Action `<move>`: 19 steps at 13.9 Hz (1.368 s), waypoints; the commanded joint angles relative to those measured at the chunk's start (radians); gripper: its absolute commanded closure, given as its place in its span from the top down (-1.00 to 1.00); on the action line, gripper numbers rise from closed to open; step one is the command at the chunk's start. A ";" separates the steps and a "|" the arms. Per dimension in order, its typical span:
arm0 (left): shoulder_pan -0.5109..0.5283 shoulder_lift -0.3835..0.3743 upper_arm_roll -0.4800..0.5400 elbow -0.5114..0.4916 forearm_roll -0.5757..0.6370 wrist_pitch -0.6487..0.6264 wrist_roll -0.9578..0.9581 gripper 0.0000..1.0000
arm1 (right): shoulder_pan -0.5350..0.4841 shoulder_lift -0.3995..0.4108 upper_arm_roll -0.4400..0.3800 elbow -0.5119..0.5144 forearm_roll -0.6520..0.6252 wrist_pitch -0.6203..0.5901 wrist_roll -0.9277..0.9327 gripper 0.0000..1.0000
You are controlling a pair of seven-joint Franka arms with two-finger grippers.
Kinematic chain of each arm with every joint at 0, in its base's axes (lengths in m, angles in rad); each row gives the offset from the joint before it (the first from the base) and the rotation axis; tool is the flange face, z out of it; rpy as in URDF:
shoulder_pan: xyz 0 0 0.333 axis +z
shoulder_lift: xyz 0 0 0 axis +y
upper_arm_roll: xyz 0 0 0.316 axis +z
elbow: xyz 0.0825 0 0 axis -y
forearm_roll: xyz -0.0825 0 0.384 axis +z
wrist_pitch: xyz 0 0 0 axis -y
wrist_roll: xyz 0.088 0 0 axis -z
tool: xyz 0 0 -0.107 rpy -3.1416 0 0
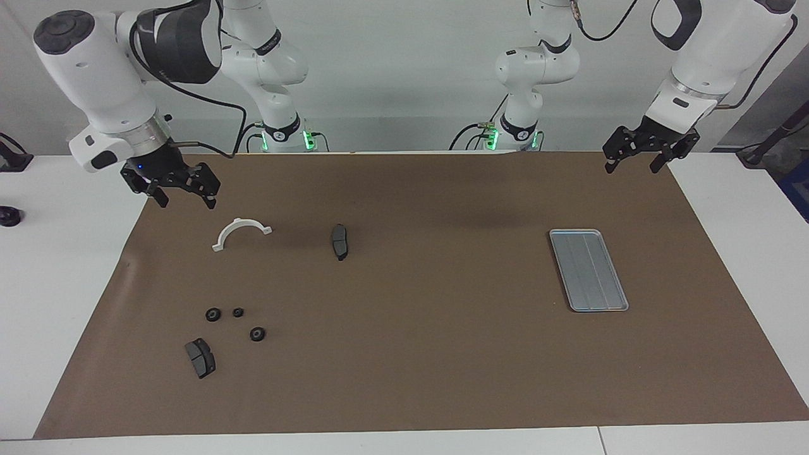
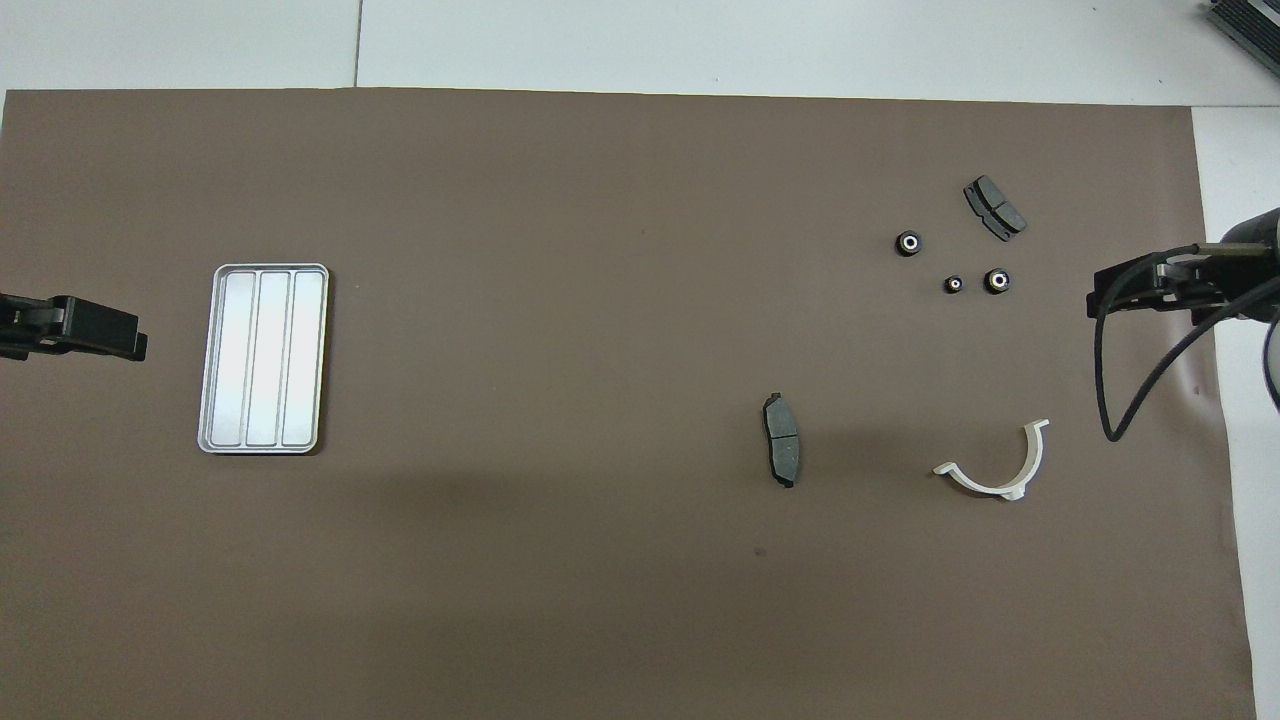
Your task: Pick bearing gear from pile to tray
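Loose parts on a brown mat

A brown mat (image 1: 404, 354) covers most of the white surface (image 1: 57, 278). Toward the right arm's end, a white half-ring clamp (image 1: 240, 232) lies flat, with a dark brake pad (image 1: 340, 241) beside it toward the middle. A second brake pad (image 1: 200, 357) lies farther from the robots, near the mat's edge.
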 commanded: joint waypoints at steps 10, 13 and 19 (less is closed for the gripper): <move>0.011 -0.028 -0.007 -0.029 0.003 0.009 -0.006 1.00 | -0.015 0.225 0.003 -0.159 -0.056 0.499 -0.127 1.00; 0.011 -0.028 -0.007 -0.030 0.003 0.008 -0.006 1.00 | -0.017 0.281 0.003 -0.157 -0.057 0.578 -0.126 0.98; 0.011 -0.028 -0.009 -0.029 0.003 0.009 -0.006 1.00 | -0.003 0.350 0.003 -0.153 -0.059 0.632 -0.118 0.50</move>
